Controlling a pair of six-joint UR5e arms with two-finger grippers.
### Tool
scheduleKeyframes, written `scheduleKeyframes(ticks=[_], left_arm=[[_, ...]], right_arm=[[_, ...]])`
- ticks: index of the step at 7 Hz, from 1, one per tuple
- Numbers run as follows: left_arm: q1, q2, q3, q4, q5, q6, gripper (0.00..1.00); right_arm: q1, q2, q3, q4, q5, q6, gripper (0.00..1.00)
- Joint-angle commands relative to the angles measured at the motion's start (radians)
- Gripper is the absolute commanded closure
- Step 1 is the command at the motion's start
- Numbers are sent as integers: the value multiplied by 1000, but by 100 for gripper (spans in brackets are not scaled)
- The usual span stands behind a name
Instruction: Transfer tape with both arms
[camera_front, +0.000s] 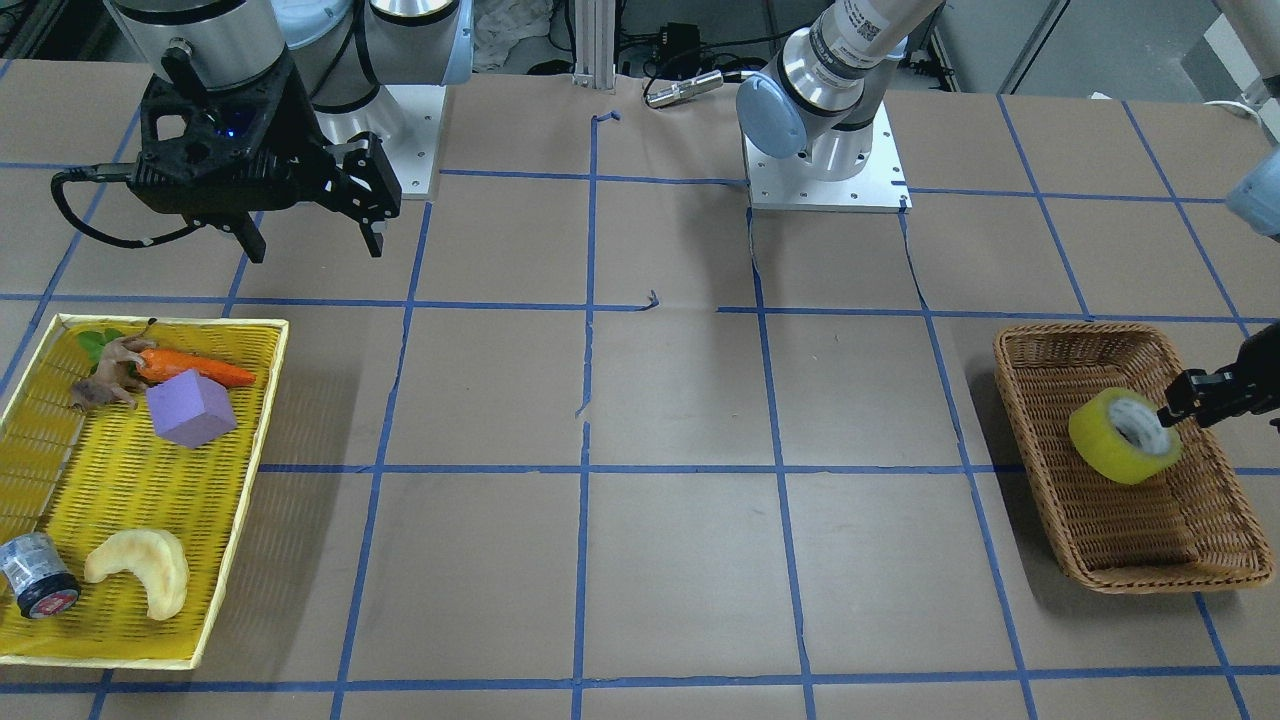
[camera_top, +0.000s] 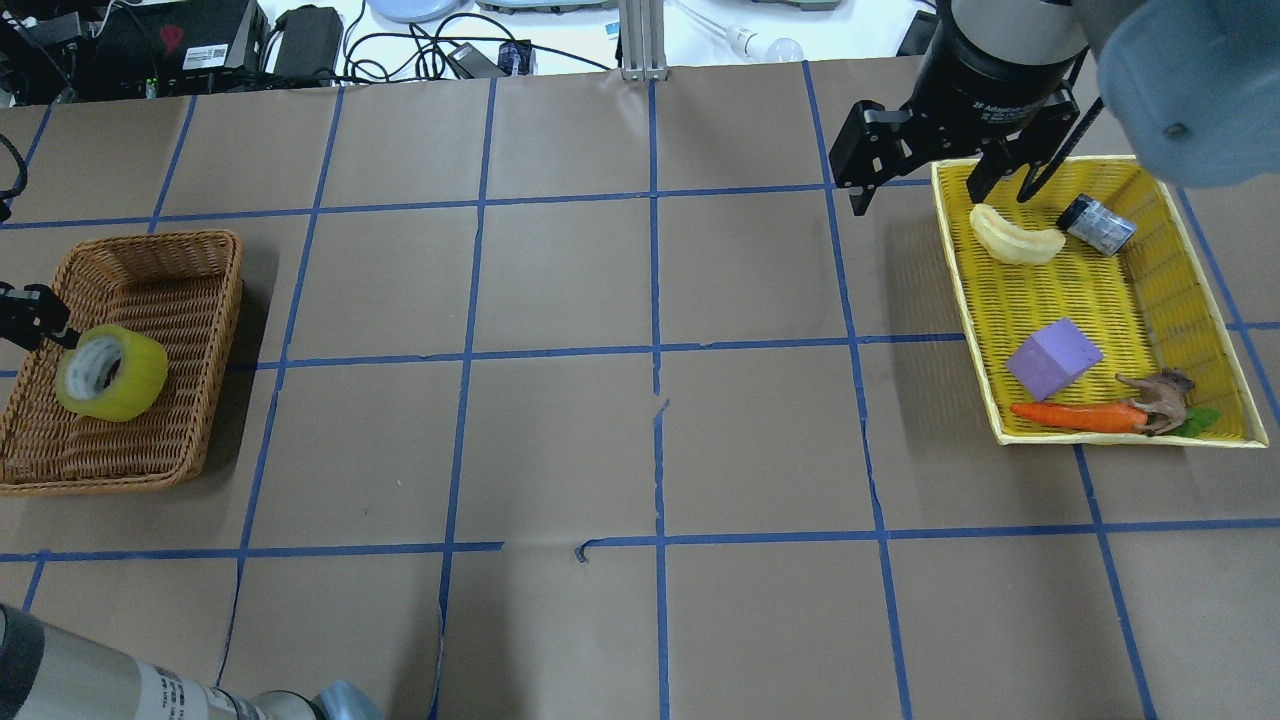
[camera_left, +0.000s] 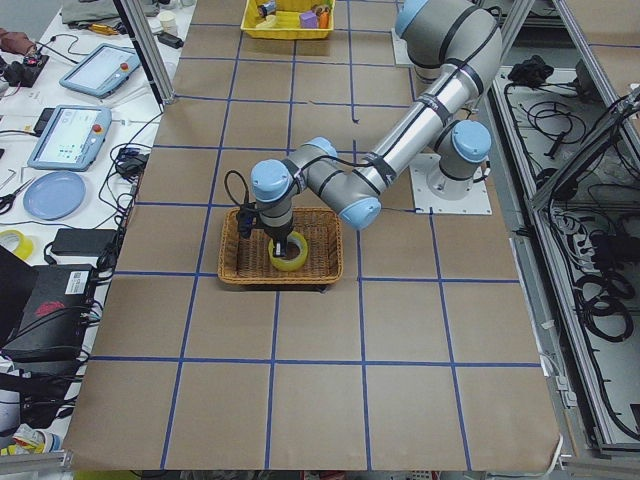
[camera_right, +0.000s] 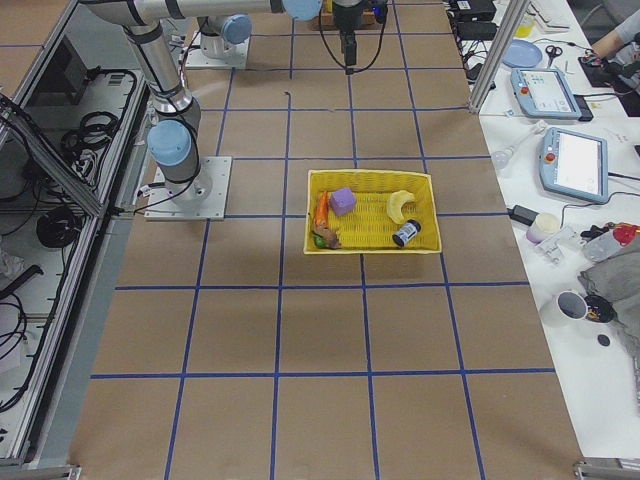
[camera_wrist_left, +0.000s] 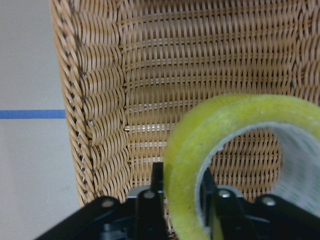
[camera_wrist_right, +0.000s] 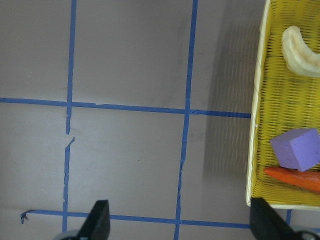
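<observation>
The tape (camera_front: 1120, 440), a yellow roll with a pale core, sits tilted inside the wicker basket (camera_front: 1100, 350). My left gripper (camera_front: 1165, 415) is opening around the roll's wall. In the left wrist view one finger (camera_wrist_left: 145, 200) is outside the tape (camera_wrist_left: 200, 150) and the other is inside the core. I cannot tell whether the roll touches the basket floor. From overhead the tape (camera_top: 115, 375) lies in the basket (camera_top: 150, 240) at far left, at the left gripper (camera_top: 60, 335). My right gripper (camera_top: 918, 195) hangs open and empty beside the yellow tray (camera_top: 960, 300), high above the table (camera_wrist_right: 182, 225).
The yellow tray (camera_front: 246, 470) holds a carrot (camera_front: 200, 368), a purple block (camera_front: 190, 408), a toy animal (camera_front: 110, 375), a pale crescent (camera_front: 145, 570) and a small dark cylinder with a red end (camera_front: 35, 575). Brown paper with blue tape lines covers the table between basket and tray.
</observation>
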Motion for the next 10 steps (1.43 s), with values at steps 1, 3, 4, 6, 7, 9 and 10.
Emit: scheduleKeyframes(ticks=[1, 3, 4, 6, 7, 9, 10], left_arm=[[0, 14, 7, -9, 3, -1, 0], [-26, 75, 12, -21, 83, -22, 0], [-50, 124, 13, -69, 87, -115, 0], [-118, 246, 70, -276, 79, -288, 0], [-214, 284, 110, -373, 70, -420, 0], [-427, 340, 116, -392, 69, -635, 0], [-519, 356, 106, -392, 70, -733, 0]], right_arm=[[0, 2, 0, 0, -2, 0, 0], [0, 2, 0, 0, -2, 0, 0], [0, 0, 0, 0, -3, -1, 0], [0, 2, 0, 0, -2, -1, 0], [0, 2, 0, 0, -2, -1, 0], [0, 0, 0, 2, -2, -1, 0], [0, 0, 0, 2, 0, -1, 0]])
